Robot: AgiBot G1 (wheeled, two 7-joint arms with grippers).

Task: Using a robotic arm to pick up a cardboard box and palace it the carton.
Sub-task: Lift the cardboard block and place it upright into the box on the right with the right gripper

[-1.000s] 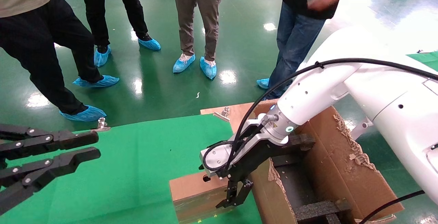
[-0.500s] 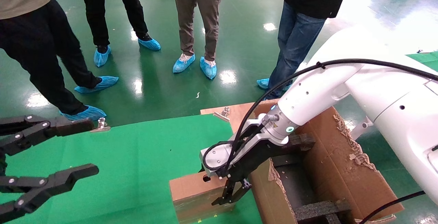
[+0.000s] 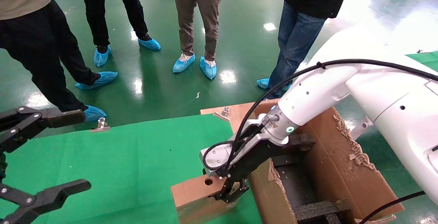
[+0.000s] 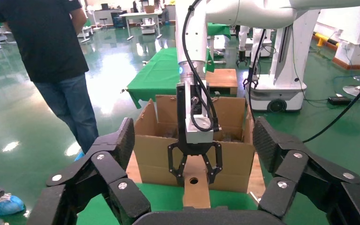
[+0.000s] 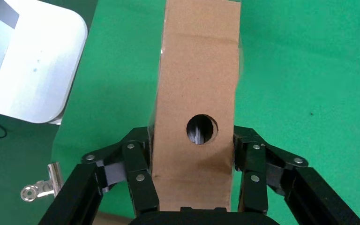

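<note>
The small cardboard box (image 3: pixel 191 196) lies on the green cloth beside the carton, its round hole facing up. My right gripper (image 3: pixel 232 191), on the white arm, is closing on the box's end near the hole, a finger on each broad side. The right wrist view shows the box (image 5: pixel 197 84) between that gripper's fingers. The large carton (image 3: pixel 328 162) with ragged flaps and black foam stands right of the box. My left gripper (image 3: pixel 65 154) hangs wide open and empty at the table's left. In the left wrist view it (image 4: pixel 194 136) faces the box (image 4: pixel 196 192) and carton (image 4: pixel 234 140).
Several people in blue shoe covers stand on the green floor beyond the table (image 3: pixel 130 162). Metal binder clips (image 3: pixel 100 124) hold the cloth at its far edge, one (image 3: pixel 224 112) near the carton. A white robot base (image 4: pixel 281 70) stands behind the carton.
My right gripper is closing on the box's end and the box has shifted slightly. My left gripper has opened wide.
</note>
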